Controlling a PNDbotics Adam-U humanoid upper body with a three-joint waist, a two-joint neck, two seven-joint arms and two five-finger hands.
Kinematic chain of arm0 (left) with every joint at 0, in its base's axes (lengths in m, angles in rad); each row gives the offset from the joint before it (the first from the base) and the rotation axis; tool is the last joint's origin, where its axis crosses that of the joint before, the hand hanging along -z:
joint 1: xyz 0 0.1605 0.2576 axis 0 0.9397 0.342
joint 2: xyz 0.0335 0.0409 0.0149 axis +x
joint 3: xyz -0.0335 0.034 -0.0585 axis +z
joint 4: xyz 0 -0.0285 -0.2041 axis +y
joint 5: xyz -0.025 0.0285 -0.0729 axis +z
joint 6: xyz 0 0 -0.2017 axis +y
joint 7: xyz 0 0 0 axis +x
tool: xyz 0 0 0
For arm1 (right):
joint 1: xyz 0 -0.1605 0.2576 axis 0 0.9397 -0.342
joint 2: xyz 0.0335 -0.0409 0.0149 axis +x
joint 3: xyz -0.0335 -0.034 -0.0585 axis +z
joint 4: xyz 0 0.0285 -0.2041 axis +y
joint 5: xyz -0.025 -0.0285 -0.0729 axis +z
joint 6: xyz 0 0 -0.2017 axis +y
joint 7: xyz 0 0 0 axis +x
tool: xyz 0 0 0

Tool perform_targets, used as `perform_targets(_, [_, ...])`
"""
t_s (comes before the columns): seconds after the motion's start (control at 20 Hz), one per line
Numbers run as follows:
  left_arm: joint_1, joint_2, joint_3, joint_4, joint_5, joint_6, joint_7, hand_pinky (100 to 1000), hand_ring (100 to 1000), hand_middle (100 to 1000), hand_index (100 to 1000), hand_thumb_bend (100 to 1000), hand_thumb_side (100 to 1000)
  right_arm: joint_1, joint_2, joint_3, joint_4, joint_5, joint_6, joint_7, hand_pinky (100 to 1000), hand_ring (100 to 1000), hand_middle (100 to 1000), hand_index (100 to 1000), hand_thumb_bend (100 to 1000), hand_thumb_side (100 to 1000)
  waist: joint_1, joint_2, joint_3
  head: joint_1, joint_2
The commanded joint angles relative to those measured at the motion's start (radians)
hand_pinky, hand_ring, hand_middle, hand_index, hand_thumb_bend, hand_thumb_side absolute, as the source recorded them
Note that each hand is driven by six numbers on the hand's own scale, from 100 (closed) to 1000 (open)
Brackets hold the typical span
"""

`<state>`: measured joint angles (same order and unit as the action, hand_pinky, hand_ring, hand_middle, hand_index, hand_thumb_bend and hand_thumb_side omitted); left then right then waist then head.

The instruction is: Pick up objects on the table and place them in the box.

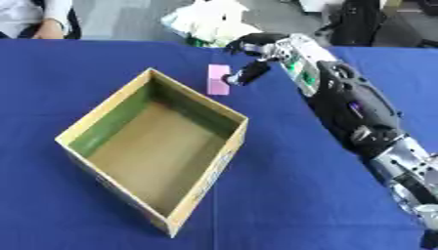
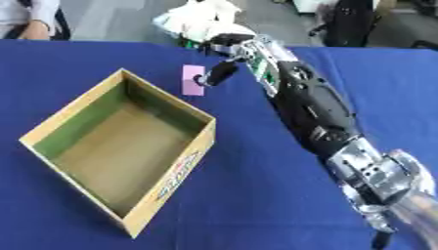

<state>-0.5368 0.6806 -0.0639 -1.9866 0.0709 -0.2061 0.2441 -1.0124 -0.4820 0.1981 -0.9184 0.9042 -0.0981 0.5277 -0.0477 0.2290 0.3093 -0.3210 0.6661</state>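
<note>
A thick pale-pink rectangular block (image 1: 218, 79) lies touched by the right hand (image 1: 251, 54).

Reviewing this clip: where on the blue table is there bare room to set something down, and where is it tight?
Bare blue tablecloth lies between the open cardboard box and the robot's right arm, and to the left of the box up to the far edge. It is crowded behind the box's far corner, where the right hand reaches the small pink rectangular block.

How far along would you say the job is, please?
Nothing looks done: the open cardboard box shows only its bare floor. In hand: the right hand reaches to the thick pink rectangular object beyond the box; I cannot tell whether it grips it. Left: lifting and boxing it.
</note>
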Motion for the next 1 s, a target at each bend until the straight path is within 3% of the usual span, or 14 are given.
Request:
perform_targets(0.05, [-0.019, 0.016, 0.007, -0.013, 0.001, 0.001, -0.004, 836, 862, 910, 712, 100, 714, -0.031, -0.018, -0.014, -0.002, 0.013, 0.005, -0.013, 1000, 945, 865, 1000, 153, 536, 0.003, -0.012, 0.004, -0.008, -0.016])
perform_targets(0.3, [-0.02, 0.015, 0.008, -0.013, 0.0, 0.001, -0.005, 837, 863, 915, 710, 100, 715, -0.036, -0.017, -0.018, 0.004, 0.028, 0.003, -0.019, 1000, 946, 870, 1000, 133, 529, -0.002, -0.003, 0.013, -0.017, -0.024])
perform_targets(0.45, [-0.021, 0.017, 0.009, -0.013, -0.003, 0.001, -0.005, 837, 863, 918, 709, 100, 712, -0.038, -0.021, -0.021, 0.009, 0.034, -0.002, -0.005, 1000, 953, 875, 1000, 220, 552, -0.006, 0.004, 0.022, -0.02, -0.03])
perform_targets(0.5, [-0.02, 0.018, 0.009, -0.013, -0.004, 0.001, -0.005, 838, 864, 921, 709, 100, 712, -0.039, -0.023, -0.022, 0.009, 0.04, -0.002, -0.003, 1000, 957, 879, 1000, 301, 581, -0.007, 0.006, 0.023, -0.02, -0.032])
perform_targets(0.6, [-0.017, 0.018, 0.009, -0.013, -0.007, 0.002, -0.005, 839, 864, 925, 708, 100, 716, -0.042, -0.029, -0.025, 0.008, 0.066, 0.001, -0.003, 1000, 962, 884, 1000, 572, 687, -0.009, 0.011, 0.026, -0.021, -0.035])
perform_targets(0.9, [-0.016, 0.017, 0.009, -0.013, -0.013, 0.003, -0.005, 841, 865, 934, 705, 100, 718, -0.047, -0.034, -0.035, 0.012, 0.158, -0.006, -0.008, 1000, 965, 890, 1000, 460, 640, -0.014, 0.025, 0.03, -0.023, -0.05])
perform_targets(1.0, [-0.013, 0.017, 0.01, -0.013, -0.016, 0.005, -0.006, 842, 866, 937, 704, 100, 718, -0.047, -0.034, -0.043, 0.021, 0.157, -0.013, 0.002, 1000, 963, 890, 1000, 479, 641, -0.017, 0.031, 0.033, -0.023, -0.05])
